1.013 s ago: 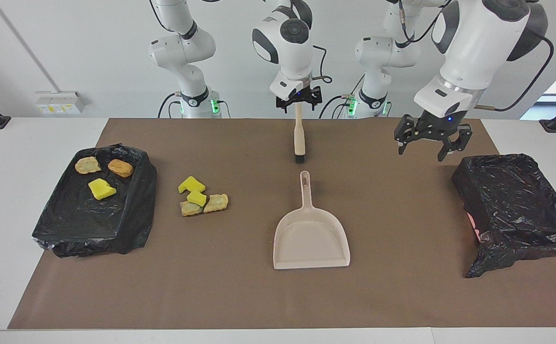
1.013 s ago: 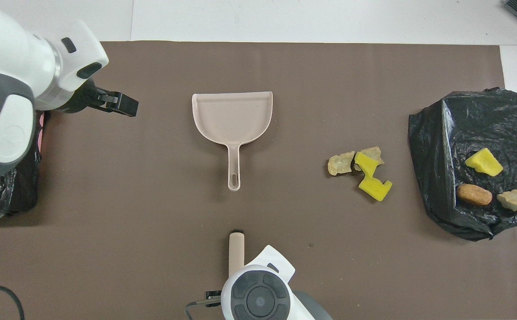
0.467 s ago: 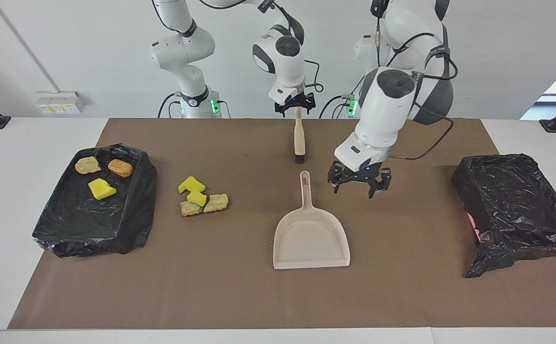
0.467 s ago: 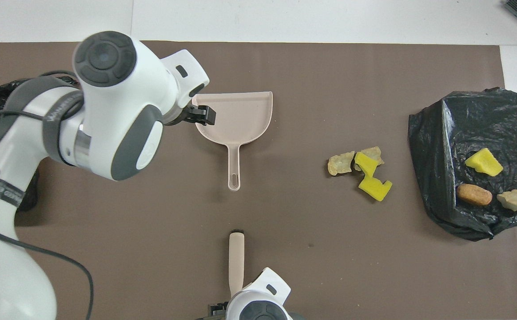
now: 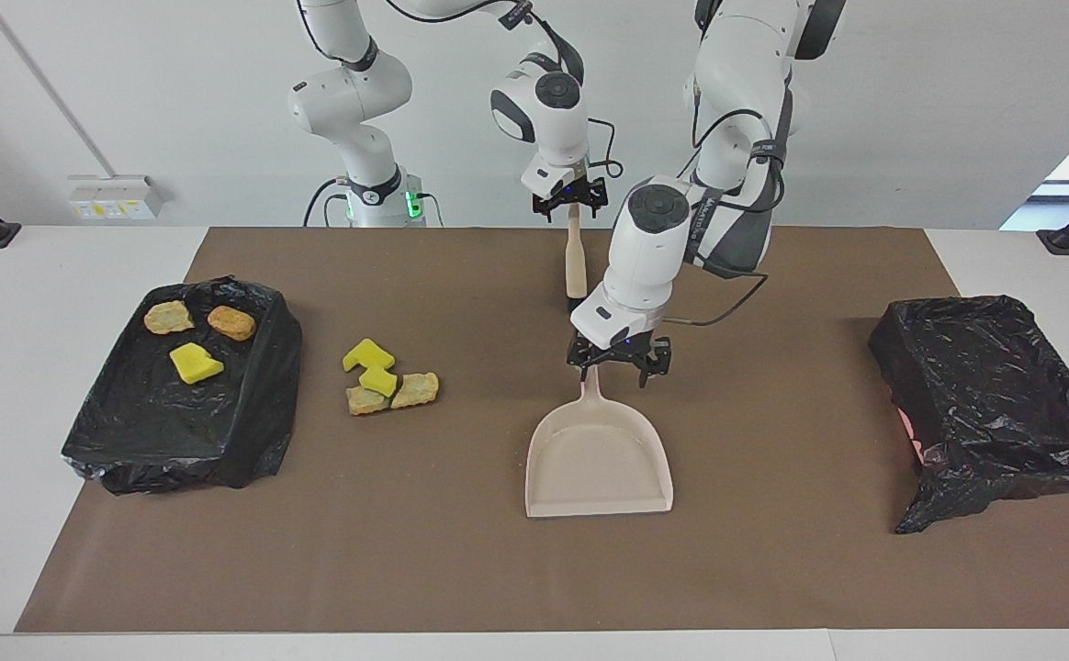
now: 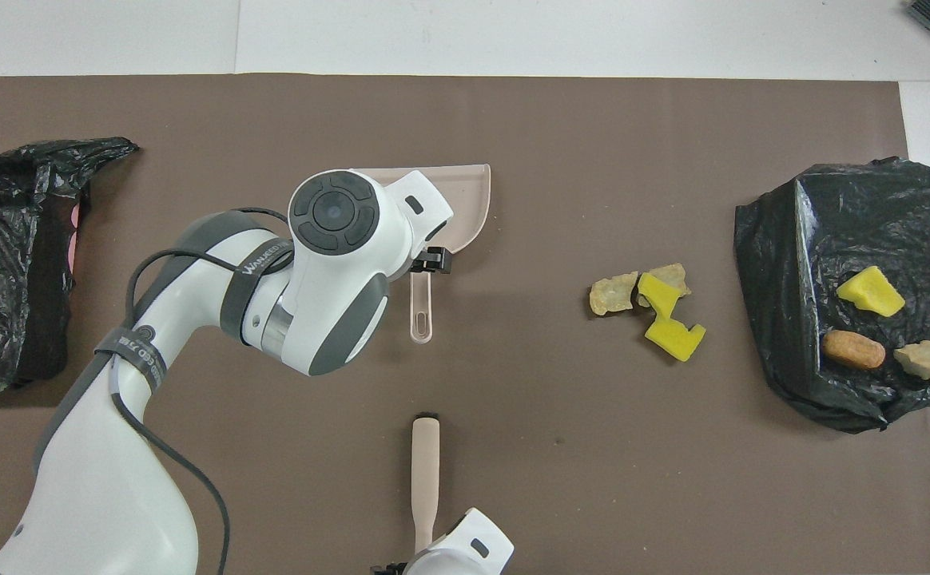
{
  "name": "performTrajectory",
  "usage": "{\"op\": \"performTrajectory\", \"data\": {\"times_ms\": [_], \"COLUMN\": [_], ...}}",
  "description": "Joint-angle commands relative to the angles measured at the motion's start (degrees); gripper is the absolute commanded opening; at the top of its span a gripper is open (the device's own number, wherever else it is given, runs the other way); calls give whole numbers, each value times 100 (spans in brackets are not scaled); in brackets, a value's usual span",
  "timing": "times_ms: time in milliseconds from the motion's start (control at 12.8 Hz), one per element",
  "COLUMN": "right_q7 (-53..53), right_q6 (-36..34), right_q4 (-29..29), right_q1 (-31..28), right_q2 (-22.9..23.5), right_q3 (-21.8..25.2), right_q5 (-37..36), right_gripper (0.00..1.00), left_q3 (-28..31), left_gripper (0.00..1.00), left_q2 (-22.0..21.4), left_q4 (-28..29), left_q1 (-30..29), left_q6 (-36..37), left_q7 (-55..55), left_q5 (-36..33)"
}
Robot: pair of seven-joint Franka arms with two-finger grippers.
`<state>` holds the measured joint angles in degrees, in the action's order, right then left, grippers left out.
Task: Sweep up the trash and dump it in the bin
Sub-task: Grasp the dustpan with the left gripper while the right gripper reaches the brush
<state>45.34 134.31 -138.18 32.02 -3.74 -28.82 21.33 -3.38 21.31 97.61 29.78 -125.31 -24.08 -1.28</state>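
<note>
Our left gripper (image 5: 618,361) has crossed from the empty bin (image 5: 984,395) to over the dustpan (image 5: 599,454) handle, fingers spread. Our right gripper (image 5: 570,200), at the brush (image 5: 576,262), we cannot tell. Four trash (image 5: 389,376) bits lie between dustpan and the filled bin (image 5: 250,404). Next we lower and pinch the handle.

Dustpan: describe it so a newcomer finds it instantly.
Start at the brown mat and go to its middle, between the two black-lined bins. The dustpan lies flat there, handle toward the robots, under the left gripper. It is the only wide beige scoop.

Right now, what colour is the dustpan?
Pale beige dustpan, plain, no pattern; clearest in the facing view.
</note>
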Motion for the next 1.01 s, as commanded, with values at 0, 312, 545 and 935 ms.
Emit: {"op": "performTrajectory", "data": {"times_ms": [0, 312, 545, 935], "right_q7": [63, 159, 273, 125], "right_q6": [139, 130, 69, -1317], "right_q4": [-78, -69, -16, 168], "right_q1": [41, 50, 50, -405], "right_q2": [5, 5, 5, -819], "right_q3": [17, 17, 26, 105], "right_q5": [126, 126, 73, -76], "right_gripper": [33, 0, 0, 0], "left_q3": [57, 66, 57, 57], "left_gripper": [100, 100, 100, 55], "left_q2": [-189, -48, -31, 4], "left_q4": [425, 443, 557, 566], "left_q1": [142, 248, 239, 222], "left_q6": [-379, -503, -555, -608], "left_q7": [-395, -527, -536, -475], "left_q5": [-65, -48, -12, 250]}}
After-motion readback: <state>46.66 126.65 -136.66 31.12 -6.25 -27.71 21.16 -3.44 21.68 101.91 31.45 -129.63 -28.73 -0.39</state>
